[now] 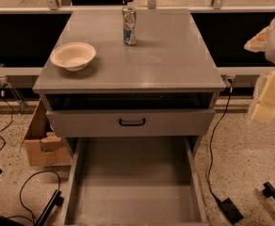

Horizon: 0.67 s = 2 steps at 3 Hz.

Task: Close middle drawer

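Right of the cabinet (175, 65) hangs my gripper (268, 100) (grip state: open); I'd swing it before the pulled-out middle drawer (135, 182) and push centred, straight.

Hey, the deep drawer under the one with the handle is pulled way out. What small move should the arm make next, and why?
Probably swing the gripper down and left toward the front of the middle drawer. It hangs off to the right of the cabinet, touching nothing, while the drawer stands pulled far out, its front past the picture's bottom edge.
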Available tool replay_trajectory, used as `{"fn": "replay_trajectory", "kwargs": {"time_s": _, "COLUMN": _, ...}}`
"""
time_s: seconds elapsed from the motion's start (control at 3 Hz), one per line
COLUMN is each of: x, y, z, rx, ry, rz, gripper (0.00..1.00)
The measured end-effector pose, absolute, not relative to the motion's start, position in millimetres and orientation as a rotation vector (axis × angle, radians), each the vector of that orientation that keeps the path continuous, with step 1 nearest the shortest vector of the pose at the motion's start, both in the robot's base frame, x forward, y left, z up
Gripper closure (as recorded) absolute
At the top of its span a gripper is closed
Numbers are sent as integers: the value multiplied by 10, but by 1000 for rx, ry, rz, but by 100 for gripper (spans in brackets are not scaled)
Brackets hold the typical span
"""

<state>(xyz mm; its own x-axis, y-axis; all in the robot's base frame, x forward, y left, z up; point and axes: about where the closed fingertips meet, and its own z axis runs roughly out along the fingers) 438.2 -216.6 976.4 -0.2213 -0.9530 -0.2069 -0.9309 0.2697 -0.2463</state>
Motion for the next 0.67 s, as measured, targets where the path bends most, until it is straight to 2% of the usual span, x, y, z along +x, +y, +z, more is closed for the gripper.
{"fn": "replay_trajectory", "kwargs": {"time_s": 0.67, "x": 4369, "y": -2183, "z": 9566, "rx": -1699, "ry": 2250, "rz": -126, "gripper": 0}}
